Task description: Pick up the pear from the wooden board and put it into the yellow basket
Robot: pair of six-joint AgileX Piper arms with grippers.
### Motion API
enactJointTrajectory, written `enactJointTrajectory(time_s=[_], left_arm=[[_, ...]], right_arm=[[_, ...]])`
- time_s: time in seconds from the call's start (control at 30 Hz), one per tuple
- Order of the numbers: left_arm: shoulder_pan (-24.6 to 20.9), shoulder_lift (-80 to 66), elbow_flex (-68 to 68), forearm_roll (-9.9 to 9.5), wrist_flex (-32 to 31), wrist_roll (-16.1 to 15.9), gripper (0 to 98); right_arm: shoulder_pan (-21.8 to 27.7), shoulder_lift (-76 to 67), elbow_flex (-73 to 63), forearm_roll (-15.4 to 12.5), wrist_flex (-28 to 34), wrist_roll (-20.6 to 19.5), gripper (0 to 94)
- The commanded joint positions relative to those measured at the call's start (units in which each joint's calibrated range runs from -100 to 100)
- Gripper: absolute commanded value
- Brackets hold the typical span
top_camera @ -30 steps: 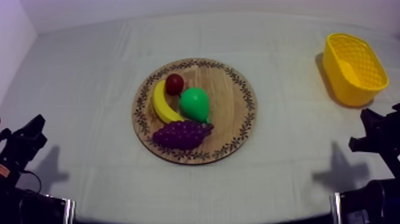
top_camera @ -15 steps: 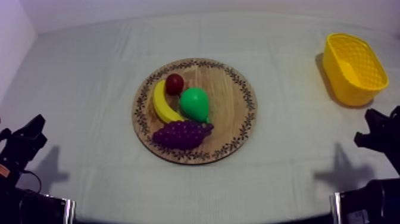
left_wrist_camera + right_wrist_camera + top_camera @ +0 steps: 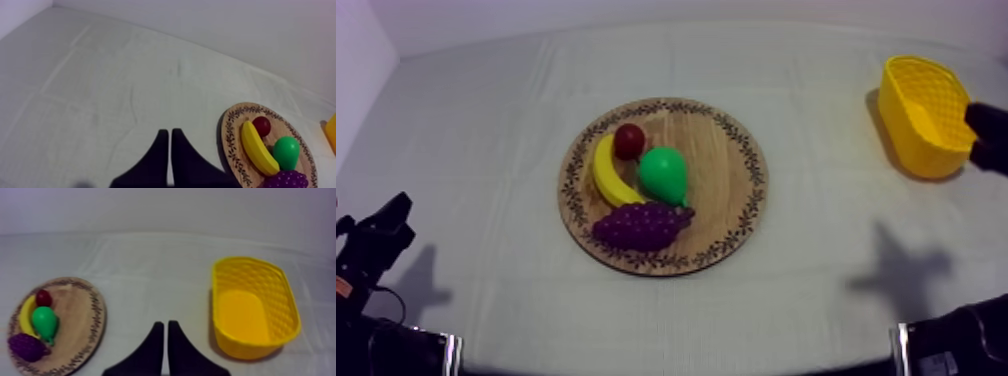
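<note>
Pear (image 3: pixel 663 174): lies on the wooden board (image 3: pixel 736 215), about at its centre, narrow end pointing to 5 o'clock. Has the banana (image 3: pixel 604 172) just beside it at 9 o'clock, the small red fruit (image 3: pixel 629 141) between 10 and 11 o'clock, and the bunch of grapes (image 3: pixel 641 226) at 7 o'clock, close against the narrow end. Sits well apart from both grippers.

Right gripper (image 3: pixel 165 323): closed on nothing, its 2 black fingers (image 3: pixel 156 348) pressed together in a narrow wedge. Hangs over bare cloth (image 3: pixel 486 130) between the board and the yellow basket (image 3: pixel 255 308). From the fingertips, has the pear well apart at 9 o'clock and the basket near at 3 o'clock. In the top view, right arm (image 3: pixel 988 135) at the basket's 3 o'clock side, the pear far off at 9 o'clock of it.

Left gripper (image 3: pixel 167 131): likewise closed in a narrow wedge, holding nothing, over bare cloth. From its tips, has the pear at 3 o'clock, well apart. In the top view, left arm (image 3: pixel 376 240) low at 9 o'clock of the board.

Basket, seen from above: between 2 and 3 o'clock of the board, well apart from the pear.
</note>
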Motion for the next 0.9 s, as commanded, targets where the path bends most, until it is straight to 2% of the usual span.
enactJointTrajectory(time_s=[0.0,0.27,0.57,0.77,0.87], left_arm=[[0.0,0.0,0.0,-0.02,0.0,0.0,0.1],[0.0,0.0,0.0,-0.02,0.0,0.0,0.1],[0.0,0.0,0.0,-0.02,0.0,0.0,0.1],[0.0,0.0,0.0,-0.02,0.0,0.0,0.1],[0.0,0.0,0.0,-0.02,0.0,0.0,0.1]], right_arm=[[-3.4,9.0,-13.3,-0.8,3.8,-0.4,0.7],[-11.7,25.4,-28.9,-3.2,11.7,-3.2,0.7],[-19.3,36.5,-37.5,-6.2,21.6,-5.5,1.8],[-23.1,40.4,-36.5,-6.6,25.4,-6.5,15.5],[-24.6,42.0,-34.6,-6.3,25.5,-6.7,27.9]])
